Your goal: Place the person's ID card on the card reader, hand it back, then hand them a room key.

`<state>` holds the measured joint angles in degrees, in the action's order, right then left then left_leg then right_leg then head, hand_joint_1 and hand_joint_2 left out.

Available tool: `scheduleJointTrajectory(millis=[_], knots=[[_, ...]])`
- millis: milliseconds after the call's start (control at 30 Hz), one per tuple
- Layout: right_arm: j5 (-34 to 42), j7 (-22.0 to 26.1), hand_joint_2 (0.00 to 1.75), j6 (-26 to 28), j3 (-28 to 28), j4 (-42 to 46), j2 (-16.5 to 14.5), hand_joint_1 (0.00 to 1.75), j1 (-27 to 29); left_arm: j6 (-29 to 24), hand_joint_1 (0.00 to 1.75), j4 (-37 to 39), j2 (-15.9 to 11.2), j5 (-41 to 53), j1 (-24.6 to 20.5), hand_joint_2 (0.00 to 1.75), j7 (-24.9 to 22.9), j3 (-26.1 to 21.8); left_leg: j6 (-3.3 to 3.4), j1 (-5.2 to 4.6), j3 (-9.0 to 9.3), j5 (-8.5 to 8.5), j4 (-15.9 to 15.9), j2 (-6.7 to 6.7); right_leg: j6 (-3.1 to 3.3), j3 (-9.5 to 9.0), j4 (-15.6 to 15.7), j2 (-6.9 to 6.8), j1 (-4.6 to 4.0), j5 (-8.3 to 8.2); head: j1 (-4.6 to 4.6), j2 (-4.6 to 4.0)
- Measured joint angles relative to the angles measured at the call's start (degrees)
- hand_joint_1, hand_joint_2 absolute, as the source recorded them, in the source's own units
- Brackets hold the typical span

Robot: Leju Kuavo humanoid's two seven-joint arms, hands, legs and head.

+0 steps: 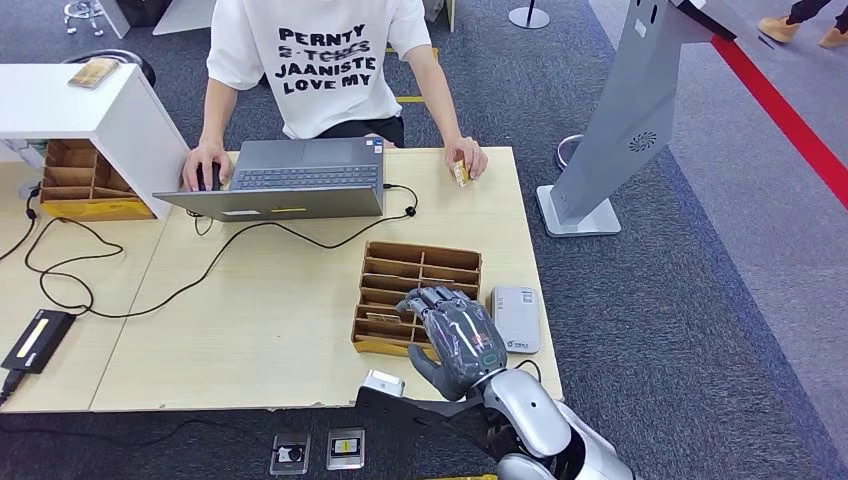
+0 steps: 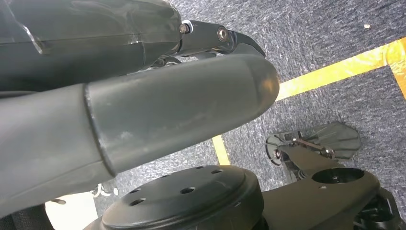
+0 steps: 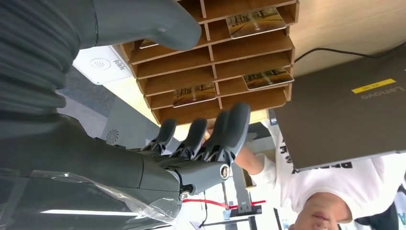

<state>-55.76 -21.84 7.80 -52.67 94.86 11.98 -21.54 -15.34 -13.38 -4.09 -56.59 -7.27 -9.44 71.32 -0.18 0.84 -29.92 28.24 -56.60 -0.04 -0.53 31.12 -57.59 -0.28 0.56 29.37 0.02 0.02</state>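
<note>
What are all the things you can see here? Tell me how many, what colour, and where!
Laptop: one, grey, far side of the table.
Card racks: two, brown wood, table's right part and far left under the white shelf.
Card reader: one, white, beside the right rack.
Cards: several, yellowish, one in the person's hand, others in the right rack.
Black box: one, table's left edge.
Cables: several, black, snaking across the table.
Right hand: one, dark grey, open over the right rack.
Left hand: one, dark grey, above the floor.

The person's white T-shirt (image 1: pixel 320 60) carries black lettering — "PERNTY", a struck-through line that cannot be read, then "JAANISTE" and "LOVE MY". In the right wrist view the laptop (image 3: pixel 349 110) lid bears the brand "Lenovo", shown upside down beside a yellow sticker (image 3: pixel 372 86) whose print is too small to read.
</note>
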Motion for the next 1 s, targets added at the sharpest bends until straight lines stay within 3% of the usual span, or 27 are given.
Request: scheduleJointTrajectory(millis=[500,767,1000], knots=[[0.77,0.28,1.75,1.71,-0.62,-5.8,-0.33,0.88,-1.36,-0.22,0.0,0.0,0.01,-0.26,0.01,0.0,0.0,0.0,0.0,0.0,0.0,0.0,0.0,0.0,0.0,0.0,0.0,0.0,0.0,0.0,0.01,0.0],[1.22,-0.25,1.75,2.13,-0.54,-8.4,-0.35,0.81,-1.49,-0.48,0.0,0.0,0.0,-0.24,0.01,0.0,0.0,0.0,0.0,0.0,0.01,0.0,0.0,0.0,0.0,0.0,0.0,0.0,0.0,0.0,0.01,0.0],[0.94,-1.78,1.75,2.44,-0.03,-9.71,-0.26,0.84,-1.53,-0.41,0.0,0.0,0.01,-0.16,0.01,0.0,-0.01,0.0,0.0,0.0,0.01,0.0,0.0,0.0,0.0,0.0,0.0,0.0,0.0,0.0,0.01,0.0]])
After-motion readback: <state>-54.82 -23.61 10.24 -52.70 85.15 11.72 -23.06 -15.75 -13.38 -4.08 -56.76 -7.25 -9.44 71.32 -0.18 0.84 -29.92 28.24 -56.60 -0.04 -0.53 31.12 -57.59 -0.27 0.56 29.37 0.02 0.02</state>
